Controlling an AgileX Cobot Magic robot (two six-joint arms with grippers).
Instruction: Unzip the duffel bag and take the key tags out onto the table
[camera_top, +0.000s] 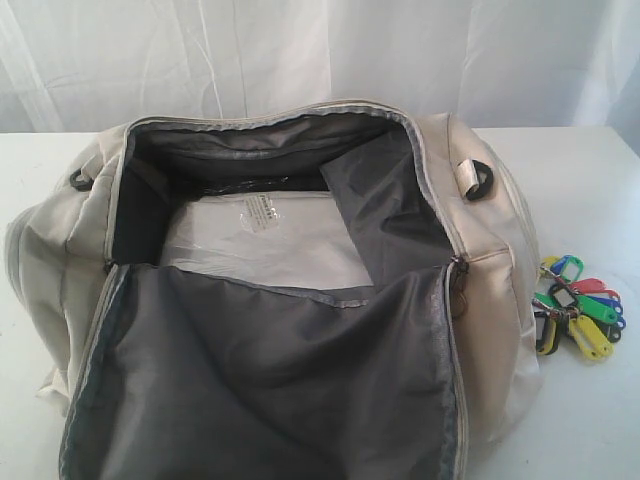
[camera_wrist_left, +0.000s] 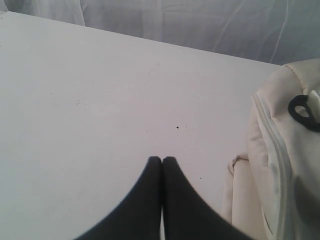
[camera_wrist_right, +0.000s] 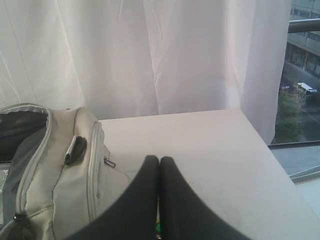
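The cream duffel bag (camera_top: 300, 300) lies unzipped on the white table (camera_top: 590, 180), its big flap folded toward the camera with the grey lining up. To the right of the bag, the key tags (camera_top: 580, 305) rest on the table as a bunch of yellow, green, blue and red. Neither gripper shows in the exterior view. My left gripper (camera_wrist_left: 161, 160) is shut and empty over bare table (camera_wrist_left: 100, 100), beside the bag's end (camera_wrist_left: 285, 150). Near the bag's other end (camera_wrist_right: 55, 150), my right gripper (camera_wrist_right: 159, 160) is shut; a sliver of the key tags (camera_wrist_right: 158, 227) shows behind its fingers.
Inside the bag lies a flat white sheet in clear plastic (camera_top: 260, 240). Black D-rings sit at both ends of the bag (camera_top: 478, 180) (camera_wrist_left: 302, 111). A white curtain hangs behind the table. The table's right edge (camera_wrist_right: 265, 145) runs next to a window.
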